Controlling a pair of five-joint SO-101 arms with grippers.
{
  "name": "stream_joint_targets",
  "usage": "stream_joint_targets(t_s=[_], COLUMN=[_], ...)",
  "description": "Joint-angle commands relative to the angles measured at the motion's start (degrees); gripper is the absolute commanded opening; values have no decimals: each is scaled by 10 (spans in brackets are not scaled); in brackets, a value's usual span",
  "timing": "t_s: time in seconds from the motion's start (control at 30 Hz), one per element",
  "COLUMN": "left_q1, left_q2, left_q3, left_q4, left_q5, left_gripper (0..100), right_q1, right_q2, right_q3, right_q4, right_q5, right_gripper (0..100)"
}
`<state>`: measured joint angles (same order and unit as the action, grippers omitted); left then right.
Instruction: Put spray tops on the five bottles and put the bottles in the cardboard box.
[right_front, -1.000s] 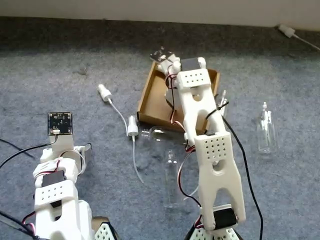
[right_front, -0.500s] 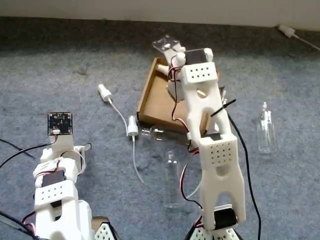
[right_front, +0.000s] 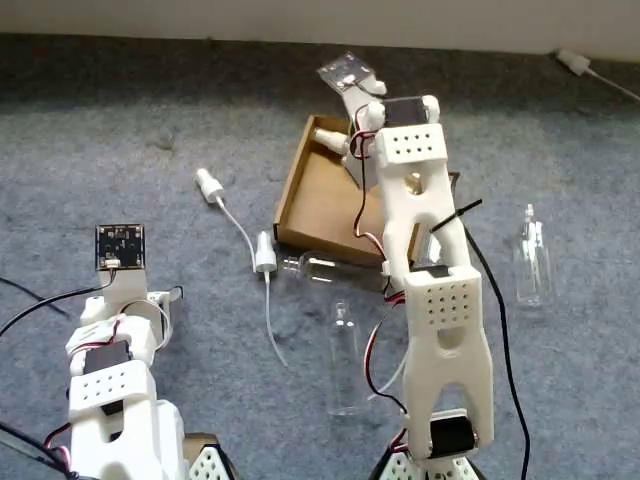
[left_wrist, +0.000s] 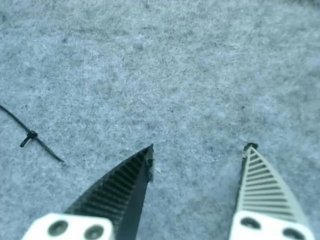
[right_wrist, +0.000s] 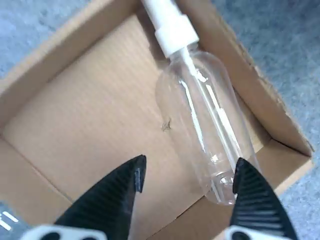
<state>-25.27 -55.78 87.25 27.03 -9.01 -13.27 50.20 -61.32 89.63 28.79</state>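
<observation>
**Left gripper** (left_wrist: 200, 150): jaws spread and empty, low over bare mat (left_wrist: 150, 60). It is probably parked there to leave the other arm room.

**Near bottle** (right_front: 343, 360): uncapped, it rests on the mat beside the right arm.

**Second bottle** (right_front: 318, 267): it lies just beside the box's near wall. A loose top (right_front: 264, 252) sits at its neck with the tube trailing toward the arms. This pairing looks handy for the next capping.

**Right bottle** (right_front: 530, 265): it rests well apart from the others.

**Other top** (right_front: 209, 184): it lies on the opposite side of the box.

**Box** (right_front: 290, 215): the right gripper (right_wrist: 190, 162) hovers over it, jaws spread and holding nothing.

**Capped bottle** (right_wrist: 200, 115): it lies on the box floor along one wall. That placement would leave space for the other four.
</observation>
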Motion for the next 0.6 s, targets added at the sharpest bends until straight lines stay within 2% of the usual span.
stream_joint_targets(t_s=[0.0,0.57], left_q1=[8,9], left_q2=[-7,-7], left_q3=[-3,-3], left_q4=[-11,-11], left_q5=[-4,-4], left_gripper=[256,256], right_q1=[20,31], right_q2=[8,119], right_q3=[-24,-24], right_q4=[-11,-67], right_q5=[18,18], right_gripper=[248,248])
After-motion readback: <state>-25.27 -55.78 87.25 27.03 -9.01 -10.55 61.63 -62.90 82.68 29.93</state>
